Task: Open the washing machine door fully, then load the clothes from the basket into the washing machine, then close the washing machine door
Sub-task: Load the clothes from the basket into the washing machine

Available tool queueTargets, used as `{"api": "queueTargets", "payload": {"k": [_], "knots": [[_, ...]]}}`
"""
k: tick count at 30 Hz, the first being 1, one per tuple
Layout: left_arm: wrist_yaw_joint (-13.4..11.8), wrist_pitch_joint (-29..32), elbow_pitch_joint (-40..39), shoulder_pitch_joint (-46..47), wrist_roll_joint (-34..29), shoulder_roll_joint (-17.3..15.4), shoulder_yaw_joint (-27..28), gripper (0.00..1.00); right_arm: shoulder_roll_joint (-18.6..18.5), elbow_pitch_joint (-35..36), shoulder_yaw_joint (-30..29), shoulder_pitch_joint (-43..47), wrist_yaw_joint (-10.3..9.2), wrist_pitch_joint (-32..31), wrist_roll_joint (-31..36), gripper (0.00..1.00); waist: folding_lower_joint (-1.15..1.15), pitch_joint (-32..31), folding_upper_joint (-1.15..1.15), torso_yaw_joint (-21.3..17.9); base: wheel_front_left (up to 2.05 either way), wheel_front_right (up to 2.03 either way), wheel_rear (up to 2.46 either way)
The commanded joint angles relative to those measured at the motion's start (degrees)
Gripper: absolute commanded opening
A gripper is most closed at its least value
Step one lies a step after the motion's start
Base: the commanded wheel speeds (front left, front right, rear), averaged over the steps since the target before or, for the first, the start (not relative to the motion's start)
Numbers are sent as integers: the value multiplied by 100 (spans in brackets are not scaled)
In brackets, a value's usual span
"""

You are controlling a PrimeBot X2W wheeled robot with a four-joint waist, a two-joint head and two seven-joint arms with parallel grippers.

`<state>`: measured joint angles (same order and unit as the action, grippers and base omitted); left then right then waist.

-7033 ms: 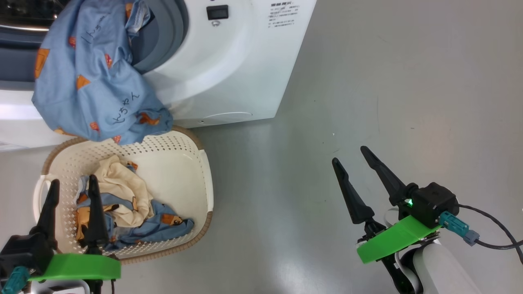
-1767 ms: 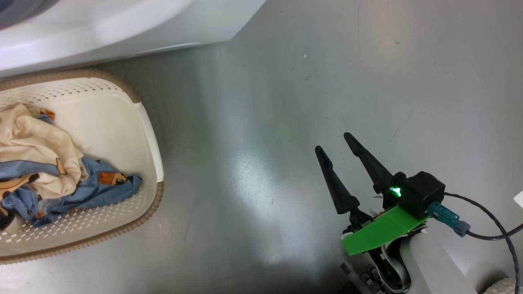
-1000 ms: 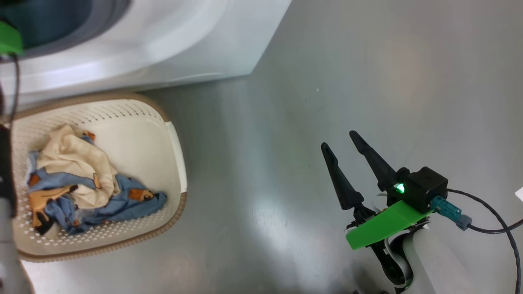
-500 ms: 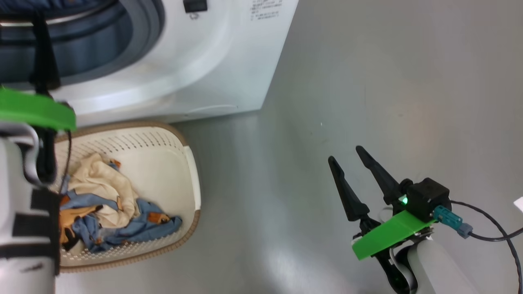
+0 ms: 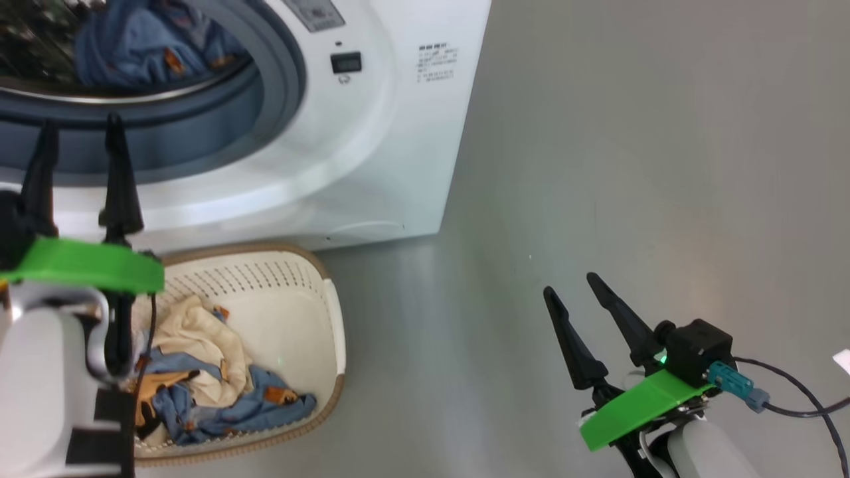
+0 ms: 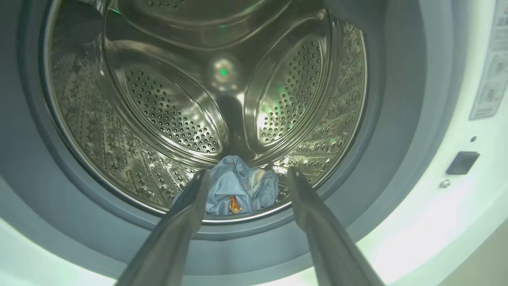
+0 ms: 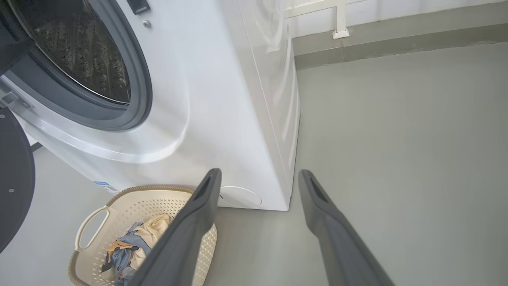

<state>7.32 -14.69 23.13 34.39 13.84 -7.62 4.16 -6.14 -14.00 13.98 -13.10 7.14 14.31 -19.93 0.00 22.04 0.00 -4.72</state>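
The blue garment (image 5: 133,50), earlier draped over the washing machine (image 5: 398,133) front, is now being seen at the front edge of the drum (image 6: 170,119), the left gripper (image 5: 80,124) is being held wide open and empty, and more clothes (image 5: 212,372) are being left in the basket (image 5: 335,318) for further picks.

A glossy grey floor (image 5: 597,166) runs back to a pale wall (image 7: 397,10) with a darker skirting strip (image 7: 397,35) at its foot.
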Motion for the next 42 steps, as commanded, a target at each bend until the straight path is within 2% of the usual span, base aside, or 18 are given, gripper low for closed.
{"api": "queueTargets", "payload": {"k": [1, 11, 21, 27, 42], "knots": [[-21, -31, -293, -220, -106, -186, 215, 100, 25, 101, 62, 149, 35, 69, -66, 100, 0, -288, 0, 47, 0, 0, 0], [-85, -31, -1097, -1561, -205, 20, 538, 100, 21, 222, -136, 459, 35, 69, 104, 100, 0, -947, 0, -4, 0, 0, 0], [-160, -31, -1679, -2801, -332, 238, 554, 100, -44, 341, -278, 839, 35, 69, 262, 100, 0, -1659, 0, 0, 0, 0, 0], [-297, -31, -1897, -3319, -333, 337, 560, 100, -105, 393, -297, 966, 35, 69, 297, 100, 0, -1824, 0, 31, 0, 0, 0], [-400, -31, -2106, -4200, -250, 450, 431, 100, -240, 462, -411, 1272, 35, 69, 344, 100, 0, -2198, 0, 159, 0, 0, 0]]}}
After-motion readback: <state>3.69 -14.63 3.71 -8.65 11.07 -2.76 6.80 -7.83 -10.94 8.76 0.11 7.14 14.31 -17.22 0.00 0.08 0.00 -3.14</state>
